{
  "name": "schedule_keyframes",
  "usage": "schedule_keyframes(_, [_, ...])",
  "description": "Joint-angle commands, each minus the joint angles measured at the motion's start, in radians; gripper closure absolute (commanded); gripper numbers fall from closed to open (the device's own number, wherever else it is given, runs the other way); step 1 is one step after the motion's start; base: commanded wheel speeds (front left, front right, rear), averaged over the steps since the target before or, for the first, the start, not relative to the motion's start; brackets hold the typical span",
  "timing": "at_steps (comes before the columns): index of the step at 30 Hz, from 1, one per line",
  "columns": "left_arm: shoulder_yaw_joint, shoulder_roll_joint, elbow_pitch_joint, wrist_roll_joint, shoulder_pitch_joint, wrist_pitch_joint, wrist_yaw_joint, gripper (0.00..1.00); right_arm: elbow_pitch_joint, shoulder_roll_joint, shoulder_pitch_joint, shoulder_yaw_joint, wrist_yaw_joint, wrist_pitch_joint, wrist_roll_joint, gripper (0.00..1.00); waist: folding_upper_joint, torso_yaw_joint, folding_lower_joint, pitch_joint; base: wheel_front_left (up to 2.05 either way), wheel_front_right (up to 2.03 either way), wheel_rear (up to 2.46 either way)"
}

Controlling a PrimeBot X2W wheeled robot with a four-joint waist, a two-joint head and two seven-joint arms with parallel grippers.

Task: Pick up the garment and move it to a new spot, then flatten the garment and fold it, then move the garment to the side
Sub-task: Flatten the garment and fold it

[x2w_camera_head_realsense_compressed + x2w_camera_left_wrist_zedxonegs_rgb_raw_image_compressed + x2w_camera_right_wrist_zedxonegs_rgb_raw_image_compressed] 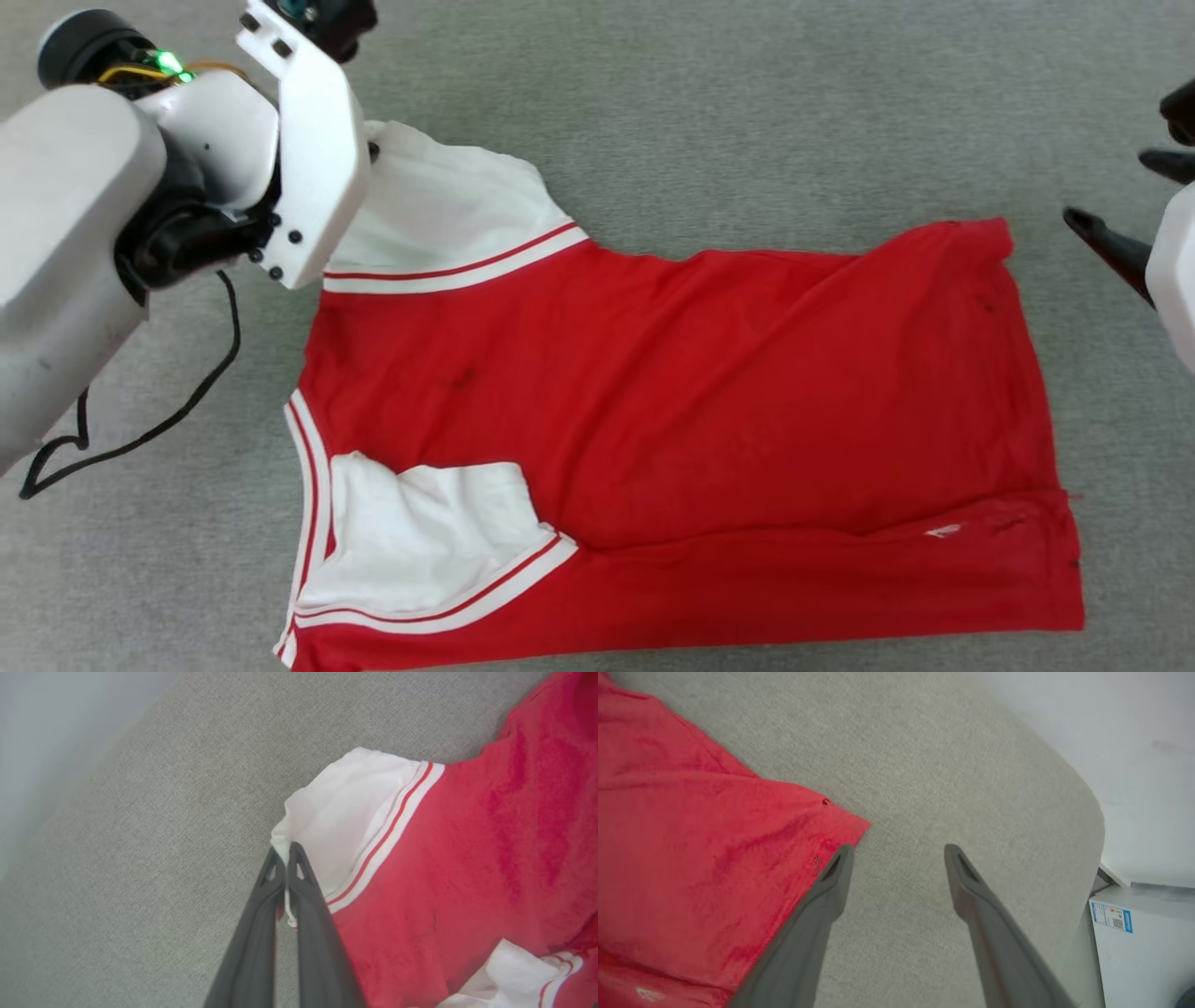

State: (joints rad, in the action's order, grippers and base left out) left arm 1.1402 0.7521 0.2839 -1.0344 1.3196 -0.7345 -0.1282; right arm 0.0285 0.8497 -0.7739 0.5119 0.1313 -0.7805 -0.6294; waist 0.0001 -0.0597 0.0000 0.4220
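The garment (672, 401) lies spread on the grey cloth surface, its plain red side up. One white sleeve (448, 205) points to the far left, and the other sleeve (429, 532) is folded onto the body near the front. In the left wrist view my left gripper (285, 851) is shut on the edge of the far white sleeve (341, 807); in the head view the pale left wrist hides its fingers. My right gripper (899, 854) stands open just off the garment's far hem corner (850, 826), with one finger over the red cloth. It also shows at the right edge (1106, 187).
A black cable (187, 401) hangs from the left arm over the grey surface. The surface's rounded edge (1097, 826) runs along the right, and a white box with a blue label (1134, 942) stands beyond it.
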Motion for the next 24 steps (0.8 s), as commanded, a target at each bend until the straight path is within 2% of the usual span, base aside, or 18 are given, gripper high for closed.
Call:
schedule_keyframes(1, [0.009, 0.001, -0.008, 0.001, 0.010, 0.008, -0.001, 1.00, -0.016, 0.011, -0.031, 0.026, -0.001, -0.048, -0.029, 0.00, -0.0001, 0.017, 0.0000, 0.008, 0.00, 0.00, 0.00])
schedule_keyframes(5, [0.037, -0.007, -0.035, 0.008, 0.034, 0.026, -0.001, 1.00, -0.073, 0.016, -0.125, 0.114, -0.001, -0.194, -0.108, 0.00, -0.0001, 0.046, 0.0000, 0.030, 0.00, 0.00, 0.00])
schedule_keyframes(8, [0.055, -0.016, -0.054, 0.008, 0.058, 0.037, -0.001, 1.00, -0.120, 0.003, -0.180, 0.174, -0.001, -0.254, -0.130, 0.00, -0.0001, 0.066, 0.0000, 0.050, 0.00, 0.00, 0.00])
schedule_keyframes(14, [0.082, -0.020, -0.074, 0.006, 0.093, 0.066, 0.000, 1.00, -0.244, -0.047, -0.208, 0.258, -0.001, -0.236, -0.132, 0.00, -0.0001, 0.095, 0.0000, 0.088, 0.00, 0.00, 0.00])
schedule_keyframes(20, [0.103, -0.014, -0.073, 0.001, 0.103, 0.098, 0.000, 1.00, -0.343, -0.086, -0.145, 0.375, -0.001, -0.190, -0.169, 0.00, -0.0001, 0.104, 0.0000, 0.111, 0.00, 0.00, 0.00])
schedule_keyframes(21, [0.106, -0.011, -0.068, 0.000, 0.101, 0.102, 0.000, 1.00, -0.347, -0.090, -0.148, 0.382, -0.001, -0.170, -0.176, 0.78, -0.0001, 0.101, 0.0000, 0.109, 0.00, 0.00, 0.00])
schedule_keyframes(22, [0.107, -0.008, -0.064, -0.003, 0.098, 0.110, 0.000, 1.00, -0.352, -0.092, -0.157, 0.383, -0.001, -0.149, -0.183, 1.00, -0.0001, 0.098, 0.0000, 0.105, 0.00, 0.00, 0.00])
schedule_keyframes(24, [0.112, -0.003, -0.056, -0.010, 0.086, 0.126, -0.001, 1.00, -0.363, -0.081, -0.180, 0.384, -0.001, -0.112, -0.187, 1.00, -0.0001, 0.093, 0.0000, 0.092, 0.00, 0.00, 0.00])
